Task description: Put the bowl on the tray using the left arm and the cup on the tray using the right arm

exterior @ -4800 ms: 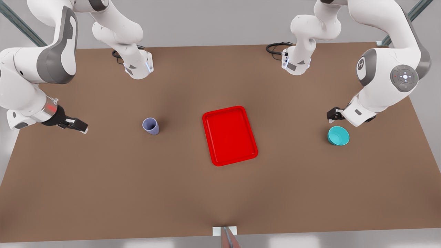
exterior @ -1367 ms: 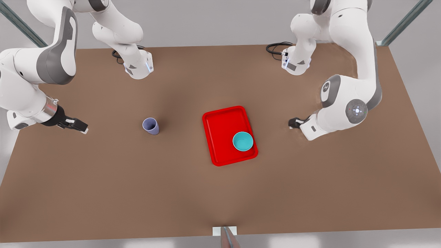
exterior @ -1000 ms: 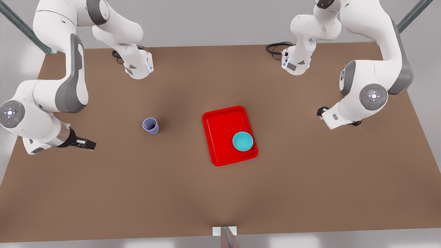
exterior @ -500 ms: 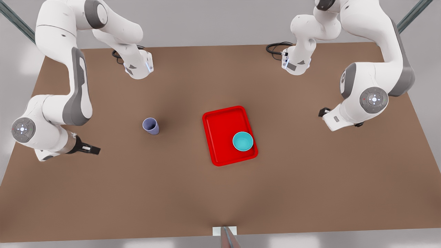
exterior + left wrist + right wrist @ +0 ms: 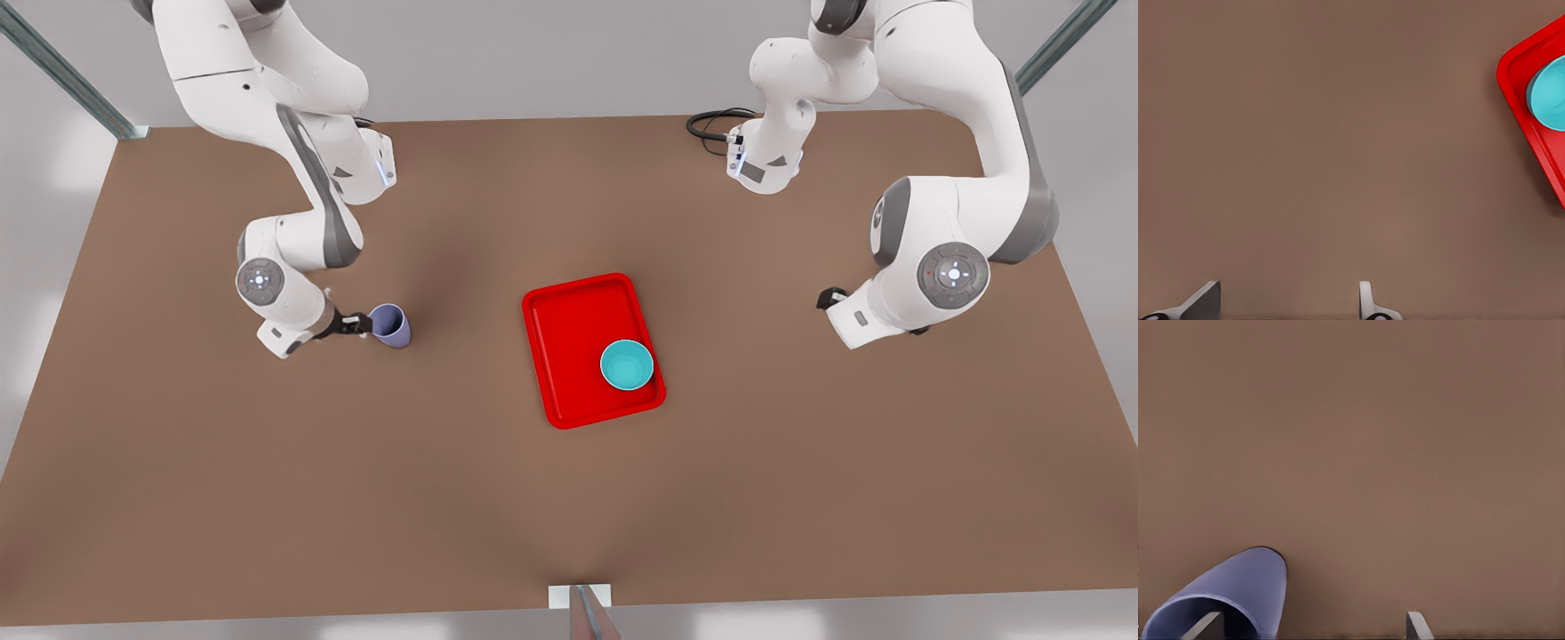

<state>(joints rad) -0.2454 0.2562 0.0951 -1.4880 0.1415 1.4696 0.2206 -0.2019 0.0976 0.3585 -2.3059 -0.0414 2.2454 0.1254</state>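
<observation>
The teal bowl (image 5: 627, 365) sits inside the red tray (image 5: 573, 331), in its corner nearest the front view's right. The lavender cup (image 5: 390, 325) stands upright on the table left of the tray. My right gripper (image 5: 360, 323) is at the cup's left side, open. In the right wrist view one fingertip (image 5: 1205, 625) lies over the cup's (image 5: 1238, 593) mouth and the other stands outside it. My left gripper (image 5: 831, 296) hangs open and empty over bare table on the front view's right. Its wrist view catches the tray's corner (image 5: 1513, 75) and the bowl (image 5: 1551, 93).
Both arm bases (image 5: 360, 173) (image 5: 763, 164) stand at the table's far edge, with a black cable (image 5: 711, 120) beside the one on the front view's right. A small white bracket (image 5: 580, 596) sits at the near edge. Brown tabletop stretches between cup and tray.
The right arm swung in from the table's left edge, bringing its gripper up to the cup. The left arm barely moved. Bowl, tray and cup kept their places.
</observation>
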